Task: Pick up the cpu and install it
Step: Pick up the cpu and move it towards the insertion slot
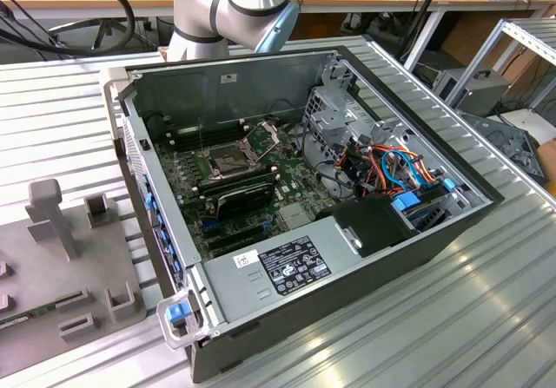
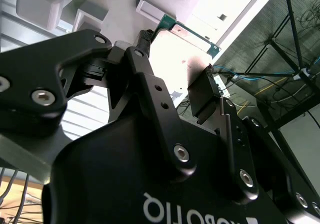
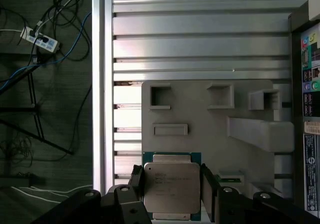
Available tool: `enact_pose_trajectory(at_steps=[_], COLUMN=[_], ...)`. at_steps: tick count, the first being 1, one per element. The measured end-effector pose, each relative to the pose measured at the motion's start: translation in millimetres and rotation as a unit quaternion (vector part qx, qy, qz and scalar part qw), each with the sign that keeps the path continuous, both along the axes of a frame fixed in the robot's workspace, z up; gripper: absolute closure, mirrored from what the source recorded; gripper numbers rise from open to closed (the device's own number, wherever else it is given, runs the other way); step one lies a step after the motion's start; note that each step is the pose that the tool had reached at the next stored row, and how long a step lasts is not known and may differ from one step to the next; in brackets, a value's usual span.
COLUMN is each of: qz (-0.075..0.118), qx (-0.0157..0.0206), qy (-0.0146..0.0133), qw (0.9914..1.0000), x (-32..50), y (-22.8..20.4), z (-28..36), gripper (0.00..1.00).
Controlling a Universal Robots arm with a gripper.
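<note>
Two thin edges are all my pincer has of the cpu, and that is where I judge trouble could start. The chip is flat and smooth-faced, so a tilt or a jolt could let it twist or slide out of so narrow a hold.

Just beyond it, the grey fixture tray carries raised blocks and pockets, and a low or skewed carry could catch a corner on one.

Farthest off, in the exterior view, the open socket sits on the green motherboard deep inside the computer case. A chip brought in turned or canted could, I reckon, foul the raised frame or harm the contacts beneath.

As for the pincer itself, both wrist views show my fingers narrowed to the chip's width, one pressed against each opposite side. The metal face is turned toward the first wrist camera. The cpu hangs clear of the tray.
</note>
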State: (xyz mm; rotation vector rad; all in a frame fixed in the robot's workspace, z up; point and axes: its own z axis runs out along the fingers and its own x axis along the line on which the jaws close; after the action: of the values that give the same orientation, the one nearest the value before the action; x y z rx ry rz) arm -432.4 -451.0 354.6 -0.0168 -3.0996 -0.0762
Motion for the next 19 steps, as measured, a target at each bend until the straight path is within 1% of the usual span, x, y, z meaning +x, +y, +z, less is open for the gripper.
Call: enact_pose_trajectory(at_steps=[19], qz=[0.0], qx=[0.0], qy=[0.0], qw=[1.0], x=[0.0], y=[0.0], z=[4.1], gripper=[0.45])
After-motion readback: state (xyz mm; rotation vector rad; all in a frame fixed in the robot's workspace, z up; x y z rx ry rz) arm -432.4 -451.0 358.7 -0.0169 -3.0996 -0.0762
